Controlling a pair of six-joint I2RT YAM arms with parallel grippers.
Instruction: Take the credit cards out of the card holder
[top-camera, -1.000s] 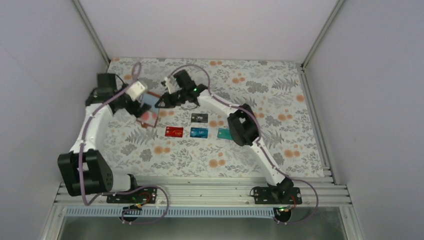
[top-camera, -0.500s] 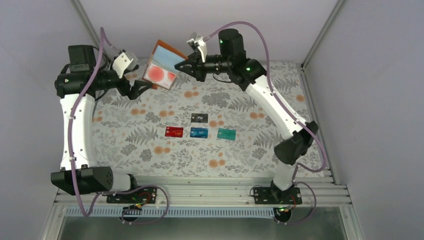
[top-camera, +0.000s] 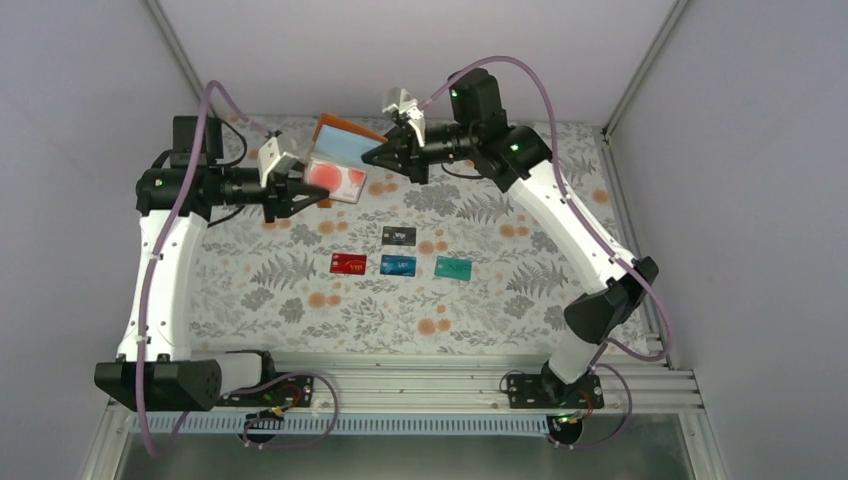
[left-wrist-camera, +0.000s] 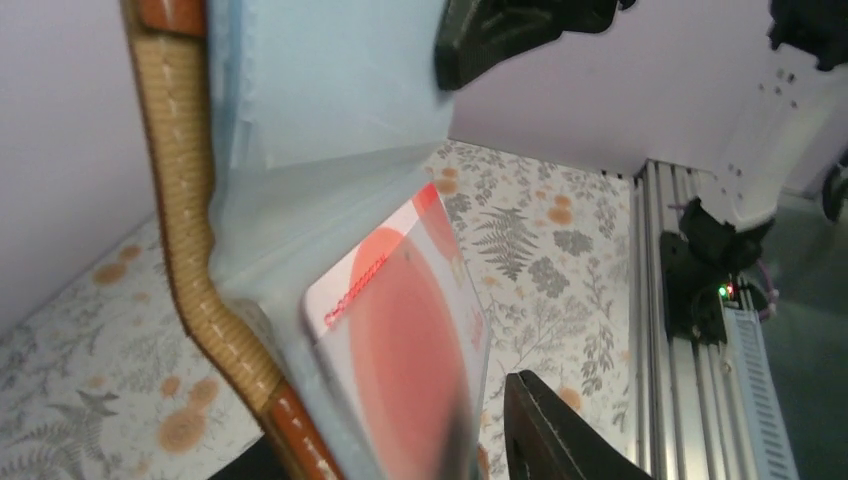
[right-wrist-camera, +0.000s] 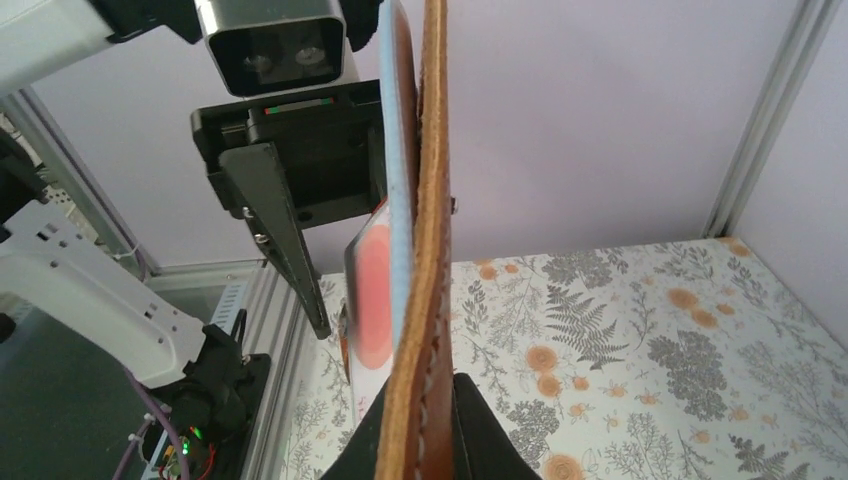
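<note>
Floral table (top-camera: 598, 189): four cards (top-camera: 399, 265), one holder (top-camera: 335, 160)

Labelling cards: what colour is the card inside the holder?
White with a large red circle: the card in the card holder. Left wrist view shows it best.

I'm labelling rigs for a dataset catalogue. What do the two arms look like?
The left arm and right arm match: white tapered links, bulky black joint housings, a mauve cable looping loosely along each. Fingers are black and wedge-shaped, with a pale boxy camera at each wrist. Small green lights glow on the right arm.
</note>
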